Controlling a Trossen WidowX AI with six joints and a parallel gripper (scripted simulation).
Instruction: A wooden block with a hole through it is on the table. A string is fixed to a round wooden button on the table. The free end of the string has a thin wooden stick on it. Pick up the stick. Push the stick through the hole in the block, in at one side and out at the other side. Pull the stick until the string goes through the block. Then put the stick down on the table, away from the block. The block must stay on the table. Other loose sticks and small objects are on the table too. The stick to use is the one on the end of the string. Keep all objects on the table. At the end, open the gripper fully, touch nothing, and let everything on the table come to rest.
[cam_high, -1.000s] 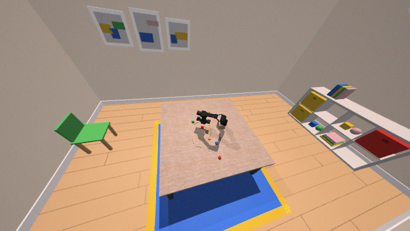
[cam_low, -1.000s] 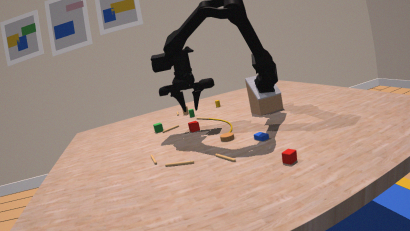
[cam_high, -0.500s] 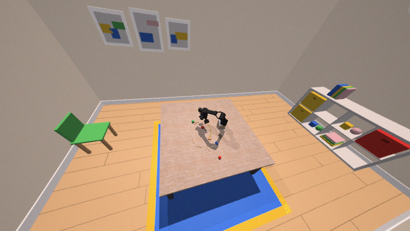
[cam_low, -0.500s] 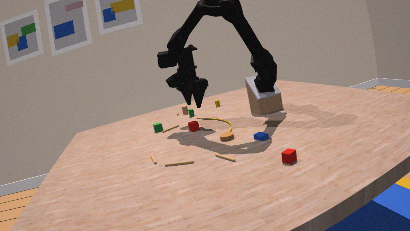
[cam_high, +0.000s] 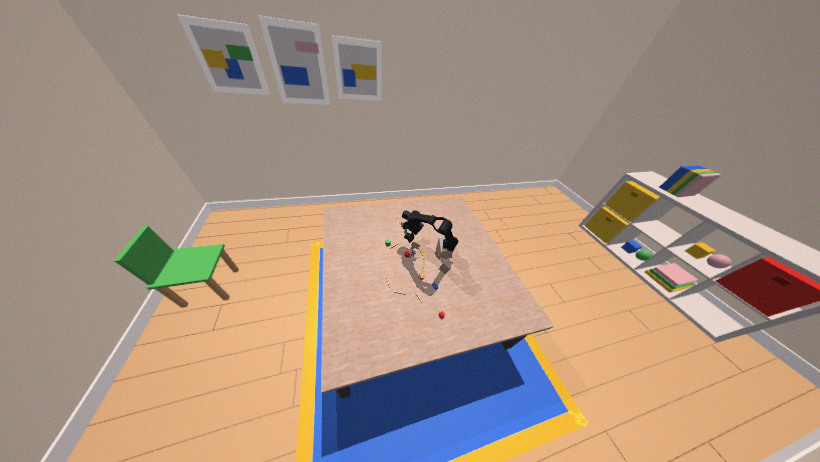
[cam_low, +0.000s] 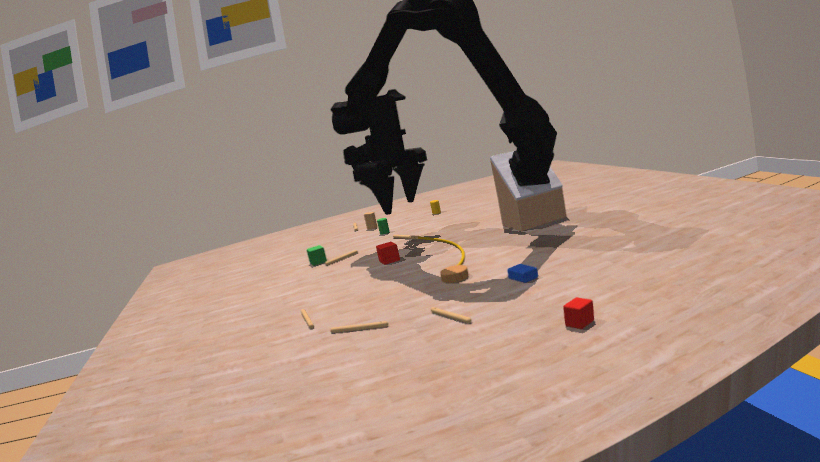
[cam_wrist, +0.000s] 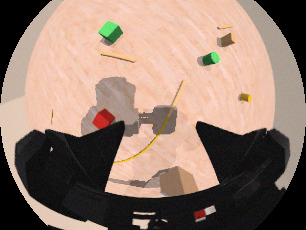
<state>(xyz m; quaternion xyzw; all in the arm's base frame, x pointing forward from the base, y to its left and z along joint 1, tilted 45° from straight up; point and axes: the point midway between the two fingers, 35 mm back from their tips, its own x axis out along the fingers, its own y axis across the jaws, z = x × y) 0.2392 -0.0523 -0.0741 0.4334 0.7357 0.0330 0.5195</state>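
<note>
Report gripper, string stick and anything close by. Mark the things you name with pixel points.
Gripper (cam_high: 406, 230) (cam_low: 399, 207) (cam_wrist: 161, 124) open, empty, above table. String stick (cam_low: 406, 237) (cam_wrist: 178, 95) lying on table, unthreaded. Red cube (cam_high: 406, 254) (cam_low: 387, 253) (cam_wrist: 103, 119) nearby.

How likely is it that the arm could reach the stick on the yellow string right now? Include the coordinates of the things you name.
Probably yes: the open, empty jaws hang above the table, and nothing appears to cover the stick (cam_low: 405, 237) (cam_wrist: 178, 95). The red block (cam_low: 387, 253) (cam_wrist: 103, 119) lies nearby, off to one side.
</note>
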